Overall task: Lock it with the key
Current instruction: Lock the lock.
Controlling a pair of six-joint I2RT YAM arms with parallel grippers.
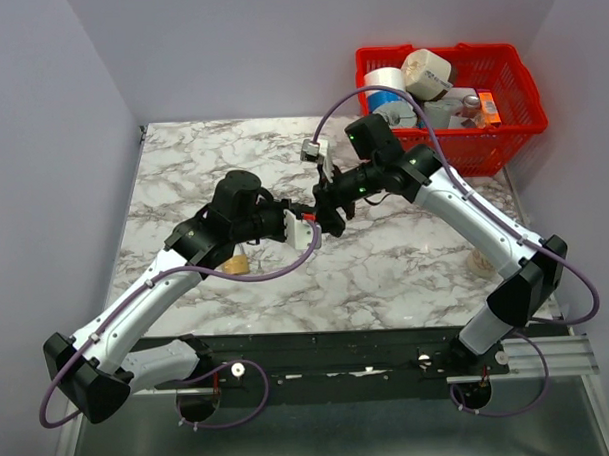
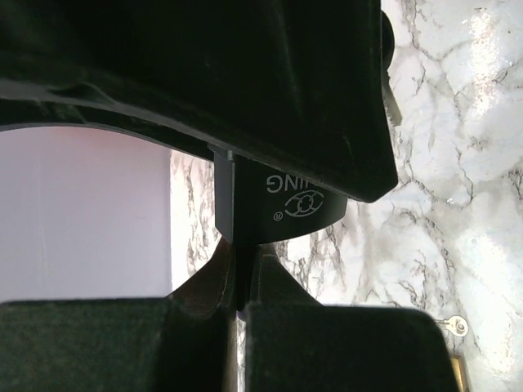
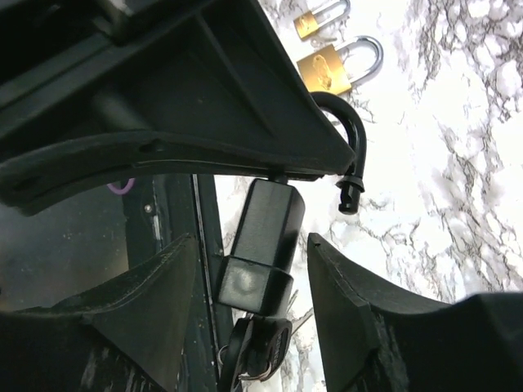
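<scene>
Now the left gripper (image 1: 308,229) clamps the black padlock (image 3: 265,224) above the table's (image 1: 406,274) middle, keys (image 3: 260,347) hanging from its base; the right gripper (image 3: 252,263), jaws spread astride, should pinch them squarely before turning.

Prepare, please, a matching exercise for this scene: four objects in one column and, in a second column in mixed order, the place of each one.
Objects
1. black padlock
2. keys
3. brass padlocks
4. red basket

Places
A. lying on the marble table
B. at the table's far right corner
C. gripped in the left tool
D. at the black padlock's lower end, inside the open right tool

Pairs: 1-C, 2-D, 3-A, 4-B.
</scene>
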